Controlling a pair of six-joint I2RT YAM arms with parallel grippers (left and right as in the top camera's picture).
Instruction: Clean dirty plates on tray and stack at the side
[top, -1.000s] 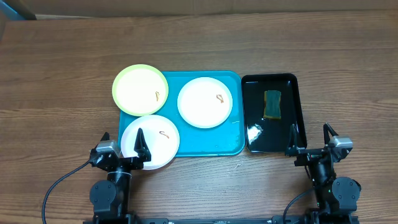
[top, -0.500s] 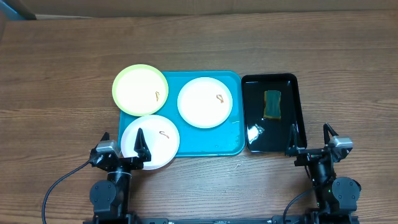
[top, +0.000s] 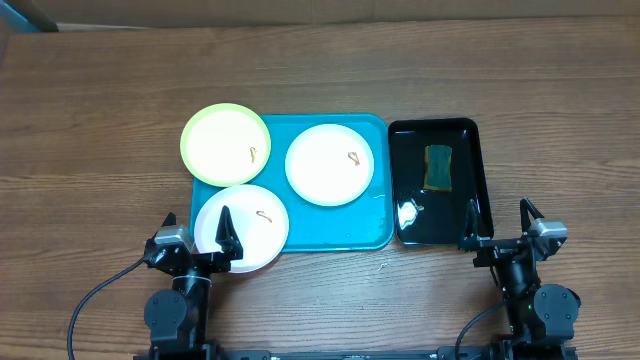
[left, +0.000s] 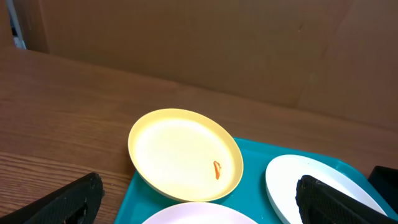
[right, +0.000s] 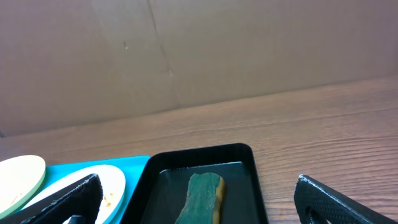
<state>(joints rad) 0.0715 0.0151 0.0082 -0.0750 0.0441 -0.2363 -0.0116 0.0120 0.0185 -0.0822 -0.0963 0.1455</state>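
Plates (top: 330, 165) number three, all resting at least partly on the turquoise tray (top: 340, 228), and none is held.

Nearest the robot, the left gripper (top: 197, 225) sits at 7 o'clock from the tray's centre, jaws spread wide and empty. From overhead its inner finger (top: 228, 232) overlaps the near white plate (top: 258, 238); whether it touches cannot be told. The right gripper (top: 498, 212) sits at about 4 o'clock, out past the tray, also spread wide with nothing between its jaws. Its inner finger overlaps the near edge of the black tray (top: 408, 190).

The near white plate covers the tray's 7 o'clock corner and overhangs the wooden table (top: 100, 120). An orange-brown smear (top: 263, 215) lies toward its 1 o'clock side.

Farther out, the far white plate lies wholly inside the tray at about 2 o'clock, its smear toward its own 2 o'clock. The yellow-green plate (top: 225, 140) sits at 10 o'clock, perched over the tray's corner and partly above the table, marked toward 4 o'clock.

The black tray lies just beside the turquoise one at 3 o'clock, with a green sponge (top: 438, 166) in its far half.
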